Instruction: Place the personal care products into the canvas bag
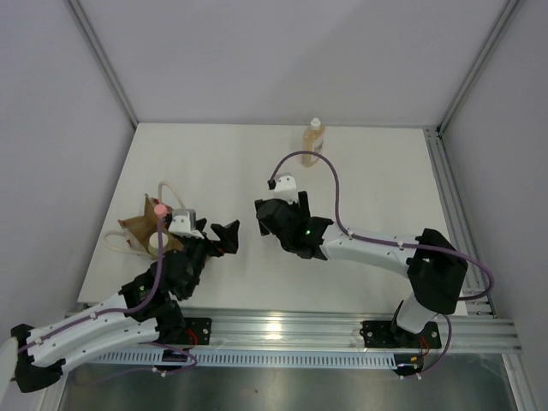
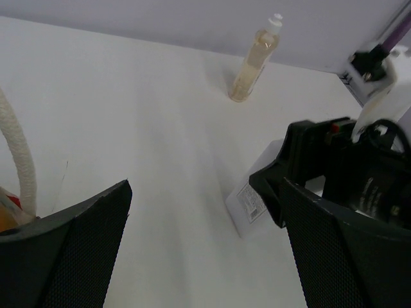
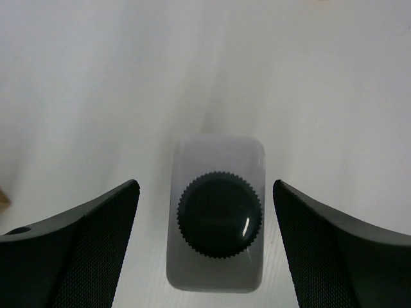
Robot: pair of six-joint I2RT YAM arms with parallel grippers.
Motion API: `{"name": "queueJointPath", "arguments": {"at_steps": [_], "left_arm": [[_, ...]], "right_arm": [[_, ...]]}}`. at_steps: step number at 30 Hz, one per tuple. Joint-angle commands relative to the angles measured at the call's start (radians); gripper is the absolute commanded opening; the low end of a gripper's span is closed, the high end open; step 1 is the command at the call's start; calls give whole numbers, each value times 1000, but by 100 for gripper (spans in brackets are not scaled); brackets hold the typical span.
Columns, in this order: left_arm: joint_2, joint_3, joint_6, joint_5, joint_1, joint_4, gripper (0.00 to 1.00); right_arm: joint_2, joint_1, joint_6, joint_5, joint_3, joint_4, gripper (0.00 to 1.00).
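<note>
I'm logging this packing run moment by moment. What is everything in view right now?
canvas bag: one, tan with cream handles, table's left side.
orange bottle: one, pink cap, poking out of the bag's mouth.
amber bottle: one, cream cap, upright at the far edge.
white bottle: one, dark cap, upright mid-table.
table: one, white.
left gripper: one, black, open, beside the bag.
right gripper: one, black, open, straddling the white bottle without touching it.

Lab test cell: white table (image 1: 223,163) walled by plain grey panels (image 1: 257,51) in aluminium struts (image 1: 103,62); white-and-black robot arms (image 1: 377,248) bolted to extruded aluminium rail (image 1: 300,330).
</note>
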Motion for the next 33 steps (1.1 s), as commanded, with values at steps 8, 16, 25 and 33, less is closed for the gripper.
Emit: {"name": "queueJointPath", "arguments": {"at_steps": [8, 16, 25, 33], "left_arm": [[206, 186, -69, 118, -5, -104, 99], [471, 354, -235, 117, -9, -149, 94], [770, 527, -226, 161, -24, -163, 94], [938, 628, -203, 175, -22, -182, 92]], "right_arm": [[-336, -304, -118, -450, 133, -129, 88], [-606, -426, -62, -651, -141, -68, 86], [-811, -373, -60, -708, -292, 37, 87], [-823, -381, -63, -722, -307, 44, 88]]}}
